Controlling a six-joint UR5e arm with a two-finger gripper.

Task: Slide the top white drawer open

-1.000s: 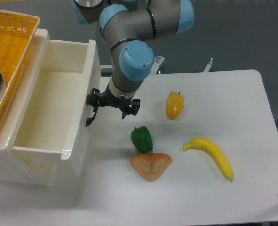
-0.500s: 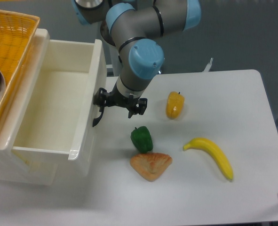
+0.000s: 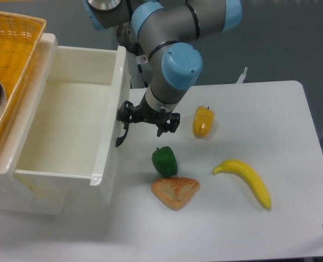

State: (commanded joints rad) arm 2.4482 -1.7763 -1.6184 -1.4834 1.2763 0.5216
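The top drawer (image 3: 68, 125) sticks far out of the cabinet (image 3: 19, 196), and the gripper (image 3: 129, 118) is closed on its black handle (image 3: 121, 134), right by a green pepper (image 3: 165, 161).

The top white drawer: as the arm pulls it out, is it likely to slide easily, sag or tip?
The top white drawer looks empty, so it is probably light. Its glossy walls look rigid, so flexing seems unlikely. It overhangs far out of the cabinet, so it may sag or tip slightly if the end effector pulls further.
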